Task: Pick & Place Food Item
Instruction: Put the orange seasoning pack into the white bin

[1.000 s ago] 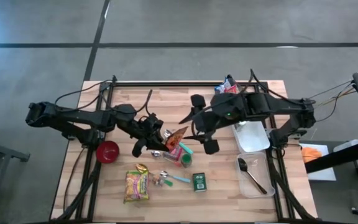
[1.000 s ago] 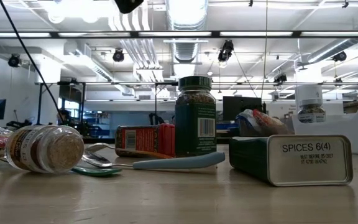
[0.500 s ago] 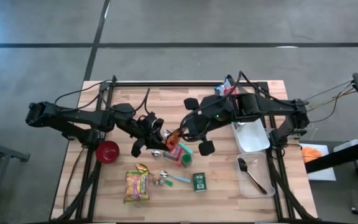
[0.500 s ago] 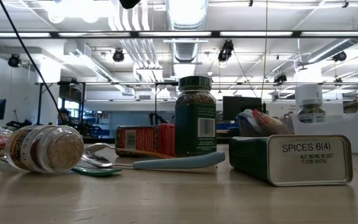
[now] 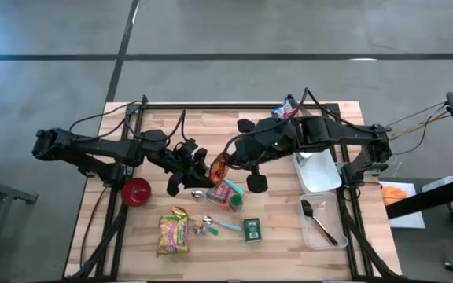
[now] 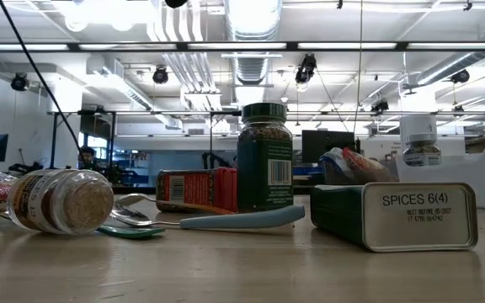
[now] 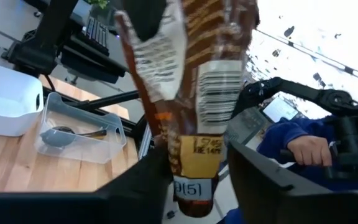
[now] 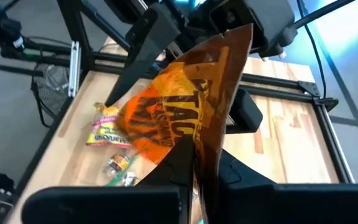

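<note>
An orange-brown snack bag [image 5: 219,167] hangs above the table's middle, between my two grippers. My right gripper [image 8: 197,158] comes from the table's right and is shut on it. My left gripper [image 7: 194,180] comes level from the table's left. It is open, and its fingers stand on either side of the bag's labelled lower end [image 7: 194,186]. In the high view the left gripper [image 5: 201,170] and the right gripper [image 5: 230,160] nearly meet at the bag. Neither gripper's fingers show in the low view. My right gripper pinches the bag's edge [image 8: 205,138] between its two fingers, at the end away from the left gripper. One of its fingers [image 7: 148,18] shows on that end. The fingers slant down from the table's right. The bag is lifted clear of the table. My left gripper has the bag's lower end between its fingers; whether they touch it, I cannot tell.
Below the bag stand a red tin [image 5: 220,191] and a green-lidded jar [image 6: 264,160]. Nearer lie a noodle packet [image 5: 173,234], a fallen jar [image 6: 60,200], a blue-handled spoon [image 6: 241,220] and a green spice tin [image 5: 252,229]. A red bowl [image 5: 136,191] sits left; a white tray [image 5: 318,173] and a clear box [image 5: 321,222] sit right.
My right gripper has taken hold of the bag's end. The bag has stayed lifted between the two grippers.
</note>
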